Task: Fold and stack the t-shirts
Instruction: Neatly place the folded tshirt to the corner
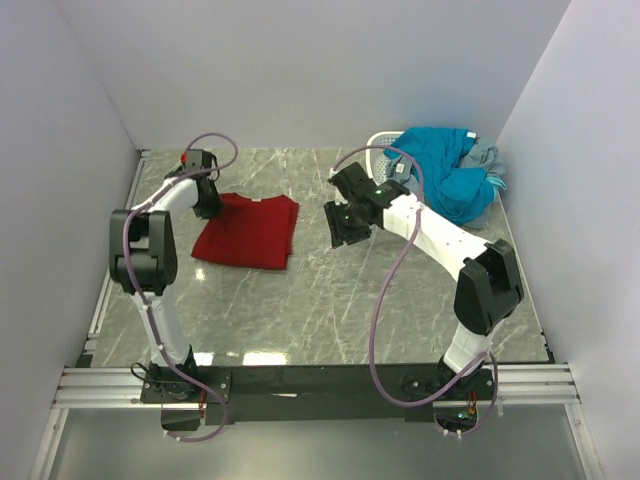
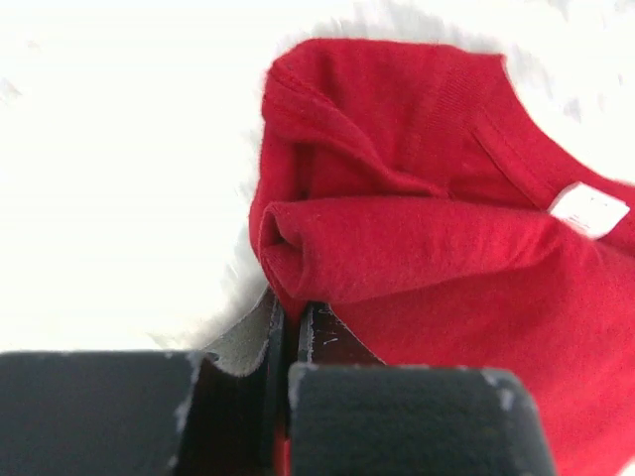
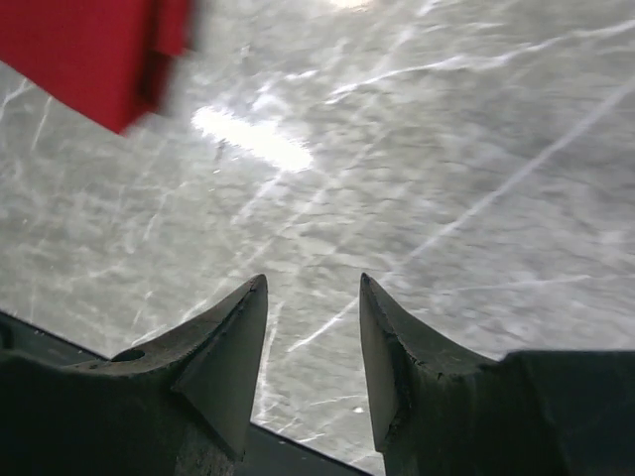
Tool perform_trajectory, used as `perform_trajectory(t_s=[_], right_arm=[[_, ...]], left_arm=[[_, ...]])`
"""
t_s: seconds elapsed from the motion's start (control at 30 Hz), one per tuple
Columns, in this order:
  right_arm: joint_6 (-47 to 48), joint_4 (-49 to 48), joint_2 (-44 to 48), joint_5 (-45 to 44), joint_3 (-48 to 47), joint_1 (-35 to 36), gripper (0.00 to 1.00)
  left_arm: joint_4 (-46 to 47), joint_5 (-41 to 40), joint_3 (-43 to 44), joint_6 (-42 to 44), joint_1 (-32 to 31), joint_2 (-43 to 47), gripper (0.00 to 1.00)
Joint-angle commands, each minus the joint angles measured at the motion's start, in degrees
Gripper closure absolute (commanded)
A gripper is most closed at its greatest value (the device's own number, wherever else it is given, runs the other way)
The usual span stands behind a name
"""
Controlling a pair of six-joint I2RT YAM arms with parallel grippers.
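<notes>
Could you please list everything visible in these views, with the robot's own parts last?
red shirt: one, dark red, lying partly folded on the table, left of centre.
label: one, white, at the red shirt's neck.
teal shirt: at least one, teal-blue, heaped at the far right.
grey shirt: at least one, grey, in the same heap.
basket: one, white, far right, mostly hidden by the heap.
table: one, grey marbled, under everything.
left gripper: one, black, shut on the red shirt's edge.
right gripper: one, black, open above bare table to the right of the red shirt.
</notes>
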State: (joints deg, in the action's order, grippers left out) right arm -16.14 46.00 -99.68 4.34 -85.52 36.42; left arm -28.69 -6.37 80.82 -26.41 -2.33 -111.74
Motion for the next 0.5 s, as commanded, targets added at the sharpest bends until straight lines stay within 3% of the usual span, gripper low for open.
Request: perform_trajectory(t_s=[0.0,0.3,0.47], right_arm=[[2.0,1.5,4.1,-2.6,-1.4,-2.1,0.51],[0.0,4.4,-0.9,-5.3,-10.9,-5.1,0.51],[-1.4,7.2,-4.7,-7.9,-17.3,-5.3,0.51]], left_arm=[[-6.6,-9.2,10.5,4.8,0.9,-5.1,1.00],[-13.3,-14.2,36.8,5.6,4.3,-21.4,1.00],[-12.7,-13.4,44.6,3.8,8.0,-25.5,1.00]])
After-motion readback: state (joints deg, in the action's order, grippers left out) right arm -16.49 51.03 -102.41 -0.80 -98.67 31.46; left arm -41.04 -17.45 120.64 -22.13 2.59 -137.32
